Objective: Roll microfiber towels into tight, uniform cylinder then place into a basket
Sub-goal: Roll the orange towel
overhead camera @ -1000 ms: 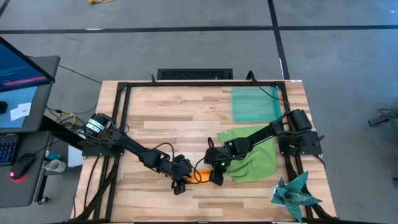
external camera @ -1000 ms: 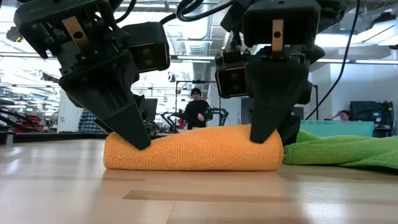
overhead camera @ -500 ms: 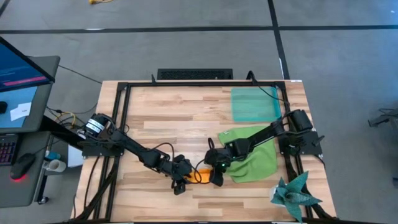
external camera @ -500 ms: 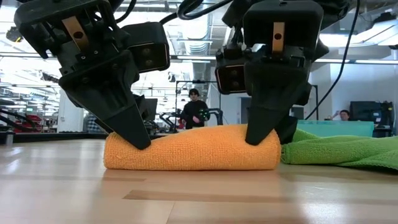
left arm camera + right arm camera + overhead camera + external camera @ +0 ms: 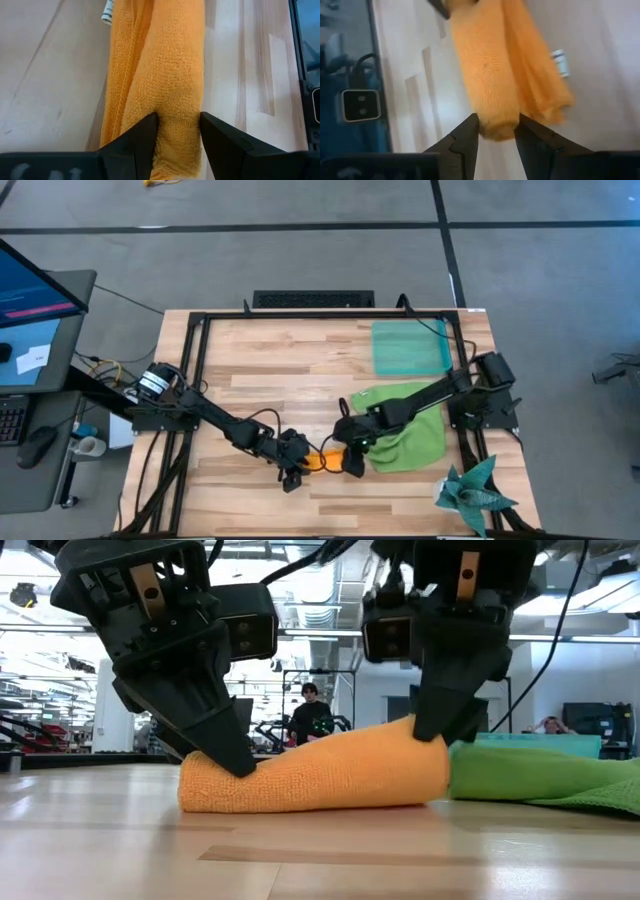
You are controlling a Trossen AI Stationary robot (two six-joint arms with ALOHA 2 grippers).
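Bright orange microfiber towel (image 5: 315,772), rolled into a cylinder, lies at the table's front centre. Left gripper (image 5: 235,753) pinches its left end against the wood; right gripper (image 5: 430,730) clamps the raised right end. Risk: uneven lift could loosen the roll's layers.

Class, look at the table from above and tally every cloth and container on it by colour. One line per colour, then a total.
Orange: 1, the rolled orange towel, pinched at its ends by the left claw and the right claw.
Lime green: 1, the green towel, lying loose.
Translucent teal-green: 1, the basket.
Total: 3.
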